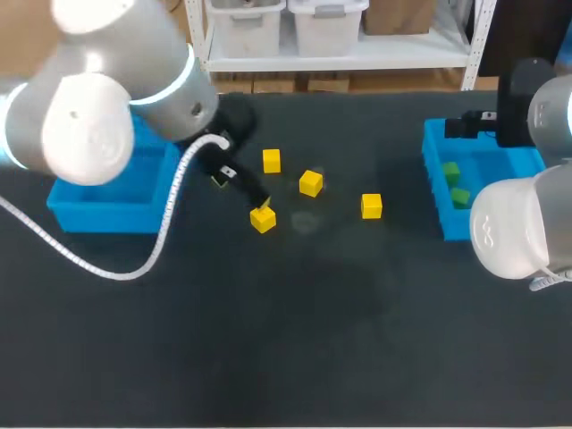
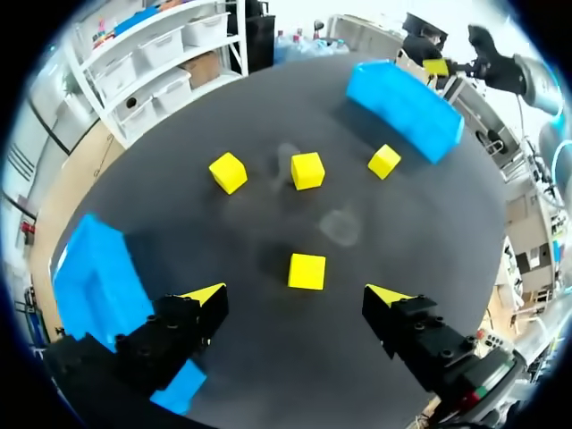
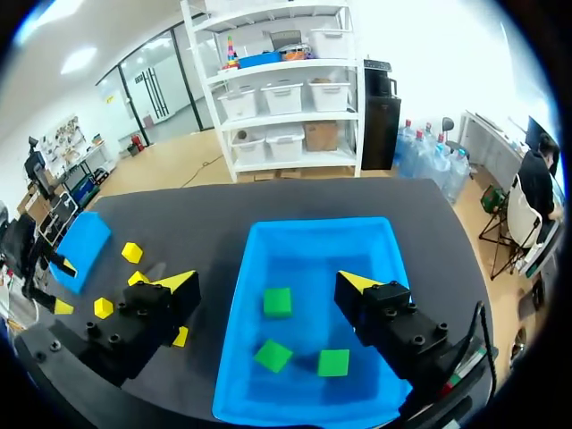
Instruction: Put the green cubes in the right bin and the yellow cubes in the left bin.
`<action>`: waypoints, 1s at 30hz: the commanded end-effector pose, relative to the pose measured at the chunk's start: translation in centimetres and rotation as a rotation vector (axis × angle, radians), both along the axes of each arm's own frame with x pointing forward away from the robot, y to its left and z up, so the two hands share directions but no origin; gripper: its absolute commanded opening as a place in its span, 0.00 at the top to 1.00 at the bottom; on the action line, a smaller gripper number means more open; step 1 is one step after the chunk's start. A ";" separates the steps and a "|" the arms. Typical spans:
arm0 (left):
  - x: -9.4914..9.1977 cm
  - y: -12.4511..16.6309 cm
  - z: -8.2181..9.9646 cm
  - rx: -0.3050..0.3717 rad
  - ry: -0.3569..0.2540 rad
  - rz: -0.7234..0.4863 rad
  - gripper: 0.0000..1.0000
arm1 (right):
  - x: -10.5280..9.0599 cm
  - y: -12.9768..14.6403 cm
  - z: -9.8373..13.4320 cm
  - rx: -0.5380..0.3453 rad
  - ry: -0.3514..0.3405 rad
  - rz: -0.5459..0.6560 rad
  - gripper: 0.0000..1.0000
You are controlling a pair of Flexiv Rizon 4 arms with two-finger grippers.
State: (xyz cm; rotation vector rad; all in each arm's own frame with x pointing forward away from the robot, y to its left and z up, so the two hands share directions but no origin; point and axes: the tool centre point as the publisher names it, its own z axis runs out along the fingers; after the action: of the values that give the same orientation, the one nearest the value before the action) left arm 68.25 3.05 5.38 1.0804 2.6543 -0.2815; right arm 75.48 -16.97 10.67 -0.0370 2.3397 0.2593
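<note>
Our left arm [image 1: 98, 98] is bulky, rounded and pale grey, ringed with glowing light-blue bands and trailing a white ribbed cable [image 1: 134, 264]. Our right arm [image 1: 514, 228] matches. Our left gripper [image 2: 297, 295] and right gripper [image 3: 266, 283] have black, screw-studded fingers with yellow tips.

Bright, even light from overhead falls on the dark desk [image 1: 357, 340]. The yellow cubes [image 2: 307, 271] cast only short, soft shadows. A pale sheen lies mid-desk, and the right bin [image 3: 308, 225] gleams faintly inside in the right wrist view.
</note>
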 end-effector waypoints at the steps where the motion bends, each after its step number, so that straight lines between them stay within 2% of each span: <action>1: 0.7 -1.0 -1.1 0.060 0.045 -0.001 0.00 | -0.1 0.0 0.1 -0.003 0.001 -0.002 0.00; 22: 0.6 -1.7 -5.5 0.215 0.063 -0.036 0.00 | -0.1 0.0 0.1 -0.003 0.001 -0.002 0.00; 30: 1.5 -2.2 -5.9 0.239 0.035 -0.023 0.00 | -0.1 0.0 0.1 -0.003 0.001 -0.002 0.00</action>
State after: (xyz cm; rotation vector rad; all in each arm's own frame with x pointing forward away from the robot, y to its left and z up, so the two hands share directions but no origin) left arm 69.25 1.39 -0.50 1.1842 2.7497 -0.0044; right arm 75.47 -16.97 10.67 -0.0369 2.3398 0.2592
